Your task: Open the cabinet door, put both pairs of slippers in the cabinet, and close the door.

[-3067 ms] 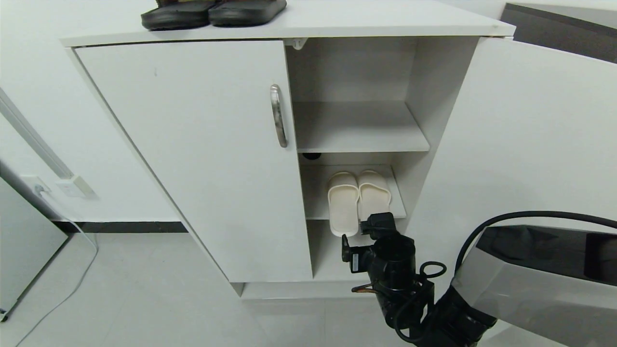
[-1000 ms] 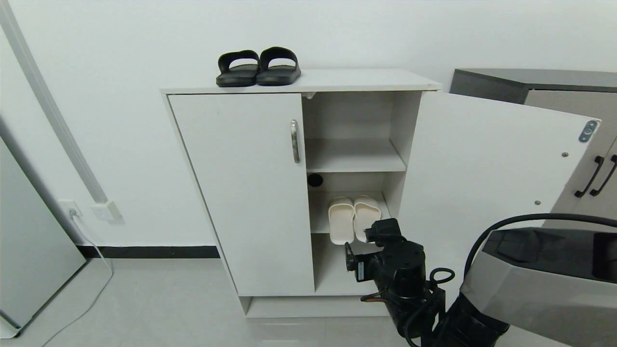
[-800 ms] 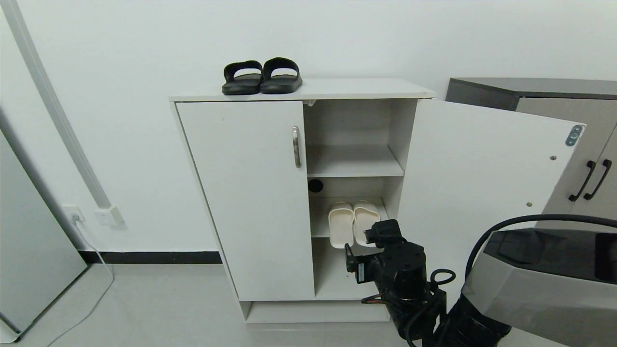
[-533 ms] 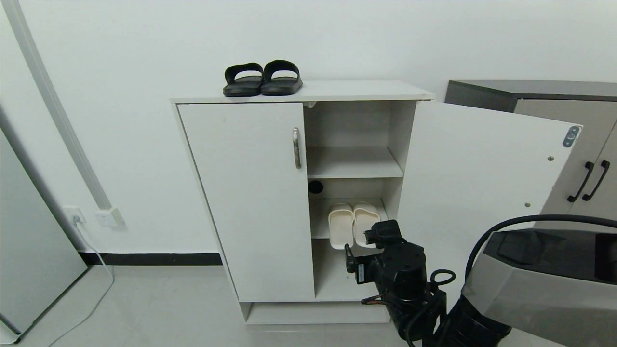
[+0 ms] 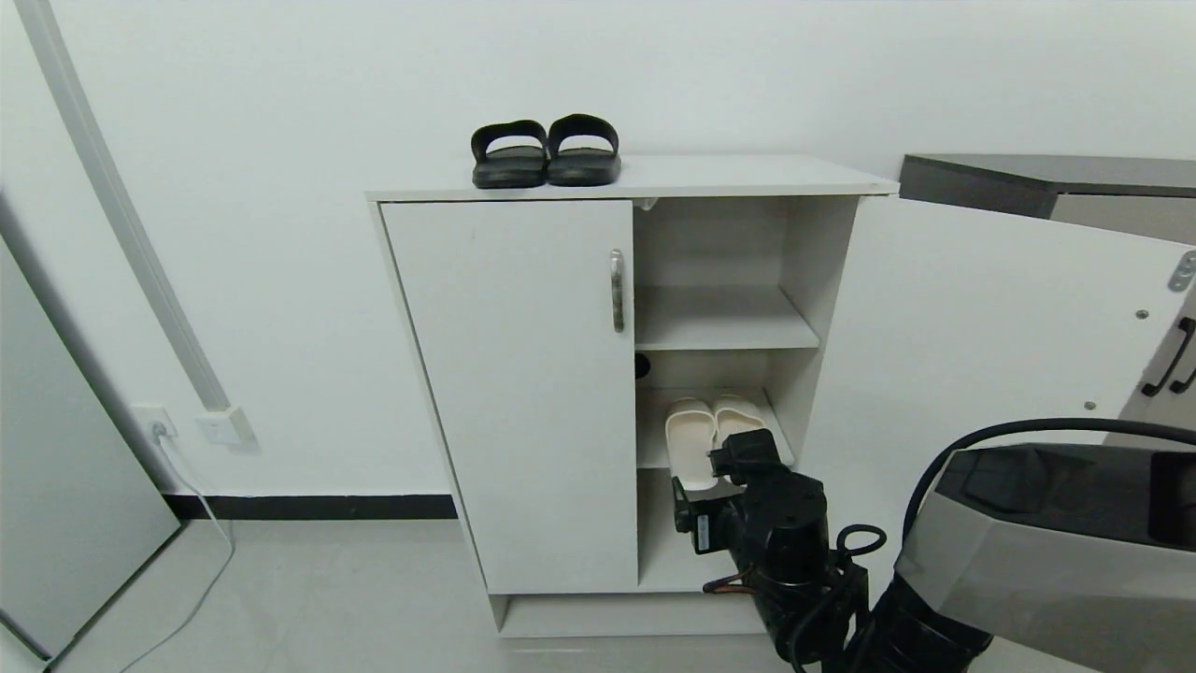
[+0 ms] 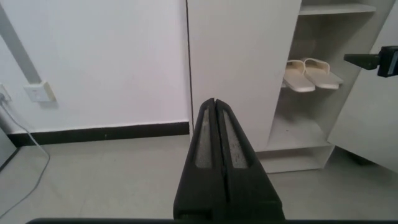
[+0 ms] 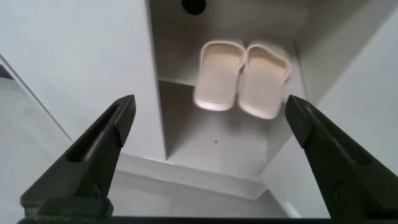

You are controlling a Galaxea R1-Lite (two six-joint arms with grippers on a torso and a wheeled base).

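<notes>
The whole head view has widened and slid sideways over the last few seconds, so it is the camera that has drawn back. The cabinet [image 5: 747, 174] and both pairs lie as they did. The white pair [image 5: 707, 425] is stored on the middle shelf [image 5: 780, 449], side by side, with the near ends just over the shelf's front edge. The black pair [image 5: 547, 151] sits on the cabinet top, above the shut left door [image 5: 523, 374] and close to the front edge. So half the putting-away looks done, and backing off probably makes room to reach up for the black pair. The right pincer [image 7: 210, 106] is wide open and holds nothing. It sits low in front of the open compartment, level with the white pair and apart from it. The left pincer [image 6: 214, 102] has its fingers pressed together on nothing, and it hangs out over the floor to the left of the cabinet. The right door [image 5: 981, 327] stands swung far out, with its inner face just beside the right arm, so that arm has little room on that side. The upper shelf [image 5: 724, 322] looks the likeliest place for the black pair. Lifting them means clearing the top's front lip, then coming down between the left door's edge and the open door. A grey unit [image 5: 1046, 178] stands behind the open door, so it cannot swing much wider.
</notes>
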